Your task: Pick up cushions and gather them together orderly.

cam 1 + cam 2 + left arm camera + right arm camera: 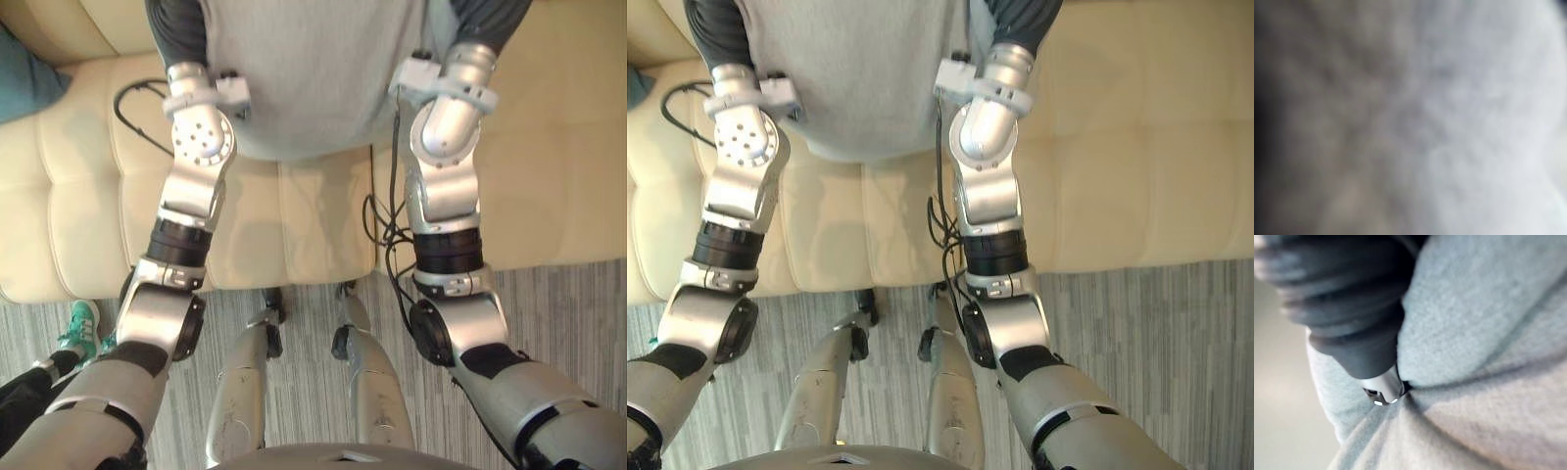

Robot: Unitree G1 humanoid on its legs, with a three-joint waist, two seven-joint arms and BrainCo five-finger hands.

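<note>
Left hand (178, 29) and right hand (490, 20) flank the grey cushion (313, 69) between them, cream sofa (549, 147) beneath, grip impossible to tell

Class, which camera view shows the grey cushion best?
The left eye view: the cushion shows its full width, centred, over the sofa. The right eye view is similar, off-centre; the wrist views give close-up patches of its fabric.

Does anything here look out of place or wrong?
Nothing looks spilled or damaged. The grey cushion is held up over the cream sofa. The one stray thing is a person's green shoe on the carpet, near the robot's left side.
</note>
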